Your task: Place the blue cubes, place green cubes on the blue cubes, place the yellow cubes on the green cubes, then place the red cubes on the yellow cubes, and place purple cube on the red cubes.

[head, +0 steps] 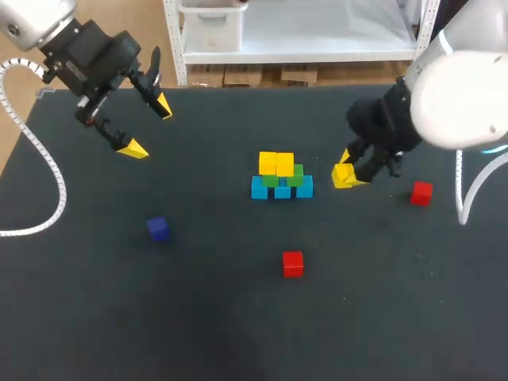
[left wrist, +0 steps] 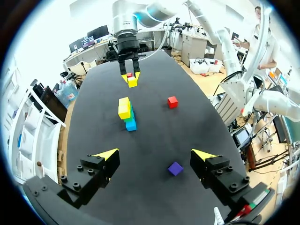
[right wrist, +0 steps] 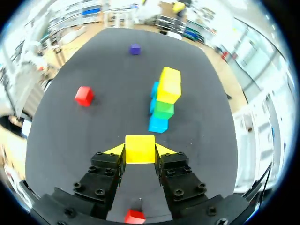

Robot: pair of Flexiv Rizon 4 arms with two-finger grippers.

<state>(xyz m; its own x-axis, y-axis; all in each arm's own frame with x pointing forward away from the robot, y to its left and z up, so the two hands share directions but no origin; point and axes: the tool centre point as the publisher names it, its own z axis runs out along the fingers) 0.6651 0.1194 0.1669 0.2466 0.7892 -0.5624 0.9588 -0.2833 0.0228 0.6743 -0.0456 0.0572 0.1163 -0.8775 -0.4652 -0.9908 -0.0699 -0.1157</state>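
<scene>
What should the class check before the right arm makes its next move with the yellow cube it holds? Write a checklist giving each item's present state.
1. Right gripper shut on the held yellow cube, a finger on each side: ok.
2. Pile in order, with blue cubes at the base, green cubes on them and two yellow cubes side by side on top: ok.
3. Free green surface for a third yellow cube: cannot tell.
4. Left gripper open and well away from the pile: ok.
5. Both red cubes lying free, apart from the pile: ok.
6. Purple cube lying free: ok.
</scene>
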